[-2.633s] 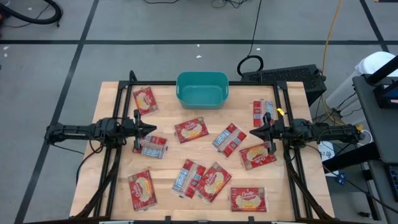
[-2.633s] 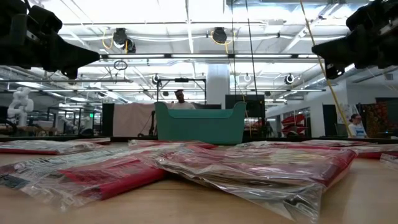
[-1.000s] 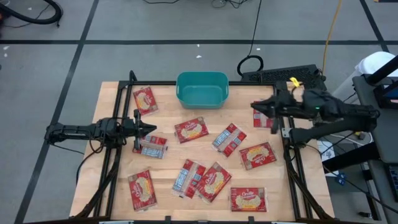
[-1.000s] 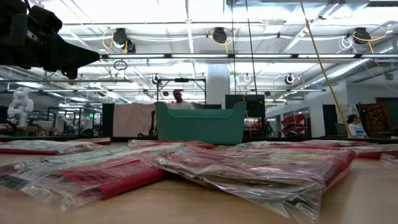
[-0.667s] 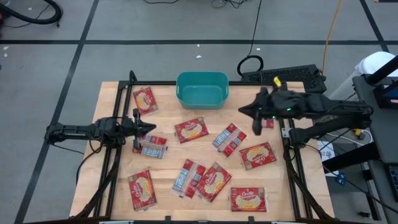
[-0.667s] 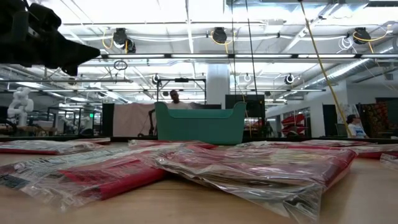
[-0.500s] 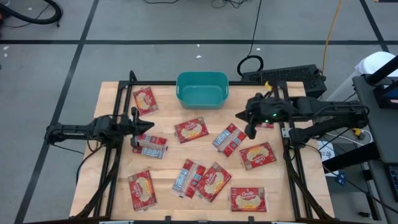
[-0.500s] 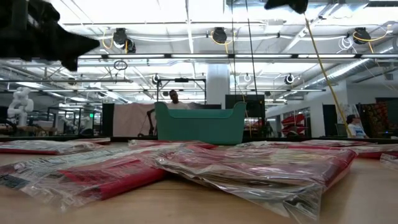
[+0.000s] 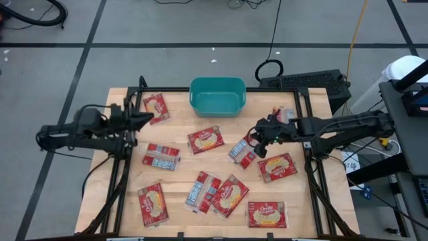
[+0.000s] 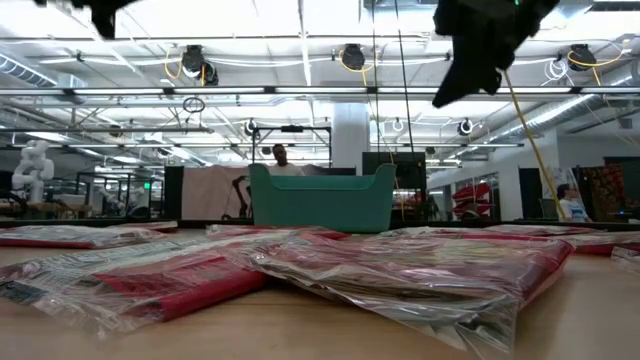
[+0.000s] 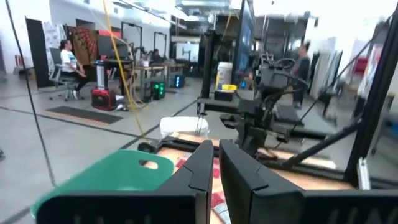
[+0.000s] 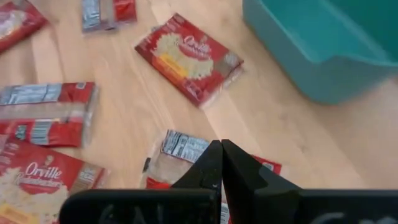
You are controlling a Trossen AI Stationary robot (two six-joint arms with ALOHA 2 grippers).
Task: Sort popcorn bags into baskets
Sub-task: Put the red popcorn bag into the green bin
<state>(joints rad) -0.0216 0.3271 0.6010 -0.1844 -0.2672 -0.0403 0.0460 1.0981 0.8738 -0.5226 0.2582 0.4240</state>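
The right end effector (image 9: 256,142) is held over the middle-right of the wooden bench (image 9: 180,167), its fingers pressed together with nothing between them, directly above a popcorn bag lying striped-back up (image 9: 245,150). In the right wrist view the closed fingertips (image 12: 221,163) are seen just over that same packet (image 12: 180,152), with a label-up Orville bag (image 12: 188,59) beyond it and the teal basket (image 12: 317,43) near the far edge. The left end effector (image 9: 144,117) is raised near the bench's far-left corner, beside a label-up popcorn bag (image 9: 156,107); its fingers (image 11: 205,168) are seen nearly together and nothing is gripped. The teal basket (image 9: 217,96) stands at the middle of the far edge, and no packet can be seen inside it. The remaining popcorn bags are scattered flat over the bench, among them one at the centre (image 9: 205,140), one at the near-left (image 9: 152,203) and one at the near-right (image 9: 266,214).
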